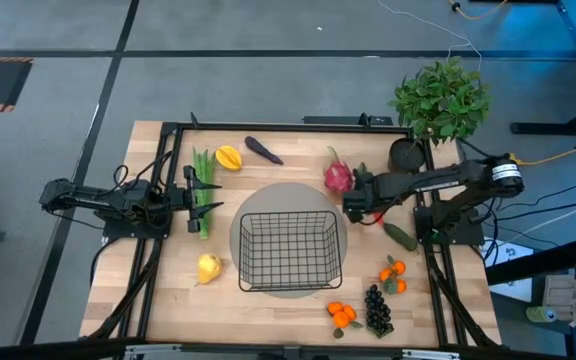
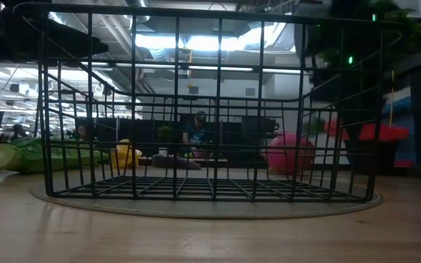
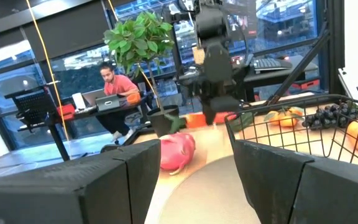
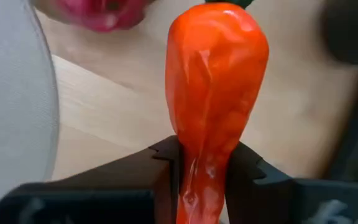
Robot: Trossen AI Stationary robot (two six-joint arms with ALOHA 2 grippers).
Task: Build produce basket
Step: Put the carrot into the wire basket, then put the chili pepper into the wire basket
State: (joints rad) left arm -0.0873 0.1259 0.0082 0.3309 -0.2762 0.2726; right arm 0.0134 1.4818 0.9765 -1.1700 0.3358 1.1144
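The black wire basket [image 1: 290,251] sits on a grey round mat [image 1: 290,190] at the centre of the wooden surface [image 1: 168,300] in the high view, with nothing visible inside it.

The right end effector [image 1: 352,207] lies just off the basket's upper right corner, right of centre in the frame and to the lower right of the pink dragon fruit [image 1: 338,177]. Its wrist view shows the two dark fingers [image 4: 247,171] pressed narrow against both sides of the thin end of the orange carrot [image 4: 215,93], whose thick end points away from the wrist, with the dragon fruit [image 4: 98,14] blurred at the upper left of that picture. The carrot is thus gripped beside the basket, outside its rim.

The left end effector [image 1: 200,192] stands half open at the left centre of the high view, holding nothing, over the long green stalks [image 1: 202,165] and left of the basket.

Other produce lies around the basket:
- a yellow fruit [image 1: 228,157] and a purple eggplant [image 1: 263,150] above it;
- another yellow fruit [image 1: 209,267] at lower left;
- small oranges [image 1: 343,315], more oranges [image 1: 394,273] and dark grapes [image 1: 377,308] at lower right;
- a green vegetable [image 1: 400,236] to the right.

A potted plant [image 1: 440,100] stands at the upper right corner.
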